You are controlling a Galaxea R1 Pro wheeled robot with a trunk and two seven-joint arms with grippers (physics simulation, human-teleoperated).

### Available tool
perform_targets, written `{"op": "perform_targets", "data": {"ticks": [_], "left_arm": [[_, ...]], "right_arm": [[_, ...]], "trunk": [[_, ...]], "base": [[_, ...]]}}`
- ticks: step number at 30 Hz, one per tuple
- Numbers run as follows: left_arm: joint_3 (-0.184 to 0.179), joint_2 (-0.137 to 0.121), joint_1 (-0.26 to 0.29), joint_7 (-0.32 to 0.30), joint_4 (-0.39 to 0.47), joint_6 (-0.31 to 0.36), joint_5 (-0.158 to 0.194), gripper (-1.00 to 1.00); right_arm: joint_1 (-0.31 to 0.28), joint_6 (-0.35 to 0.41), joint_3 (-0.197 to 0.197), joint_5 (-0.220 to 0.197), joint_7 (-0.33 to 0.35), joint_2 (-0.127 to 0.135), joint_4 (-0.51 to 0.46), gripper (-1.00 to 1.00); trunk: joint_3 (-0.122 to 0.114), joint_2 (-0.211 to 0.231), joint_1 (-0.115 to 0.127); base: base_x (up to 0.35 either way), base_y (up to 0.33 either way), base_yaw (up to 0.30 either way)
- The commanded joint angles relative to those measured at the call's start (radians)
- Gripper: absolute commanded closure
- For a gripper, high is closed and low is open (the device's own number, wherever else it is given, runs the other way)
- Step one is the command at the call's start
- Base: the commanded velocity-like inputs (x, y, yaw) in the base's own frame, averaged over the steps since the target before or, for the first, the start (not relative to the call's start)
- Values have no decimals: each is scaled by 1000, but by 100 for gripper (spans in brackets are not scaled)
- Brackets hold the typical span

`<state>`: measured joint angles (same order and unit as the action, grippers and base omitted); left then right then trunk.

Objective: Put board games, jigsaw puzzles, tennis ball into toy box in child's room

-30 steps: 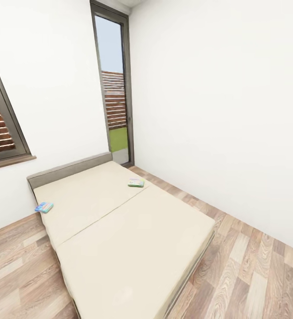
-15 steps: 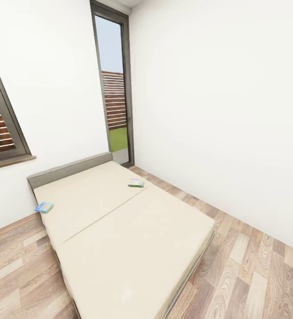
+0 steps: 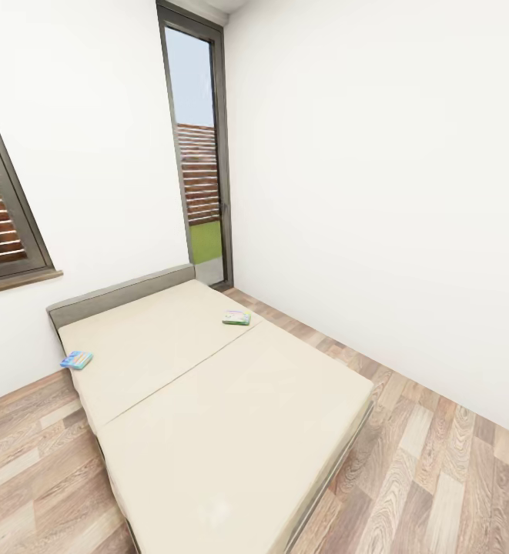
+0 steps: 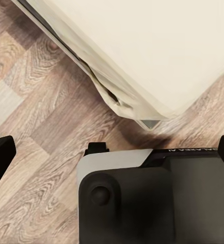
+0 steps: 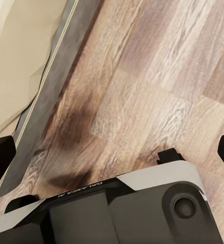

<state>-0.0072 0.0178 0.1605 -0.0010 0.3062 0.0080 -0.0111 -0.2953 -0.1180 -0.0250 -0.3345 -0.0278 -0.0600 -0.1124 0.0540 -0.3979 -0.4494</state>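
The bed [image 3: 231, 415] stretches from the near foreground to the far wall, with two cream mattresses end to end. A mostly blue board game [image 3: 76, 359] lies at the far left edge of the bed. A white-green-yellow board game [image 3: 236, 317] lies near the headboard on the right. The table, the toy box, the jigsaw puzzles and the tennis ball are out of view. My left gripper [image 4: 113, 152] hangs open over the floor by a corner of the bed [image 4: 157, 56]. My right gripper [image 5: 113, 155] is open above the planks beside the bed frame [image 5: 45, 96]. Both hold nothing.
White walls close the room at the back and right. A tall narrow window [image 3: 200, 154] stands in the far corner, a second window [image 3: 0, 223] on the left wall. Wood-plank floor [image 3: 439, 462] runs along the bed's right side and the left floor strip [image 3: 31, 454]. My grey base [image 4: 142, 203] shows below the left gripper.
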Motion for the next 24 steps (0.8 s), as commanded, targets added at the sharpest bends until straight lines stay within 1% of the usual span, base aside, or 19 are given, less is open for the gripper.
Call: {"op": "perform_targets", "data": {"ticks": [1,15,19,24], "left_arm": [[-1,0,1,0,1,1,-1,-100],[2,-2,1,-1,1,0,0,-100],[1,-2,1,0,1,0,-1,-100],[0,-4,1,-1,1,-5,-3,-100]], "right_arm": [[-1,-3,-2,-3,-2,0,0,-100],[-1,-2,-3,-9,-3,2,0,-100],[-1,-2,-3,-9,-3,2,0,-100],[-1,-2,-3,-8,-2,2,1,-100]], "trunk": [[2,-2,-1],[2,-2,-1],[-1,-2,-1],[-6,-2,-1]], "base": [[0,0,0],[0,0,-3],[0,0,-101],[0,0,-175]]}}
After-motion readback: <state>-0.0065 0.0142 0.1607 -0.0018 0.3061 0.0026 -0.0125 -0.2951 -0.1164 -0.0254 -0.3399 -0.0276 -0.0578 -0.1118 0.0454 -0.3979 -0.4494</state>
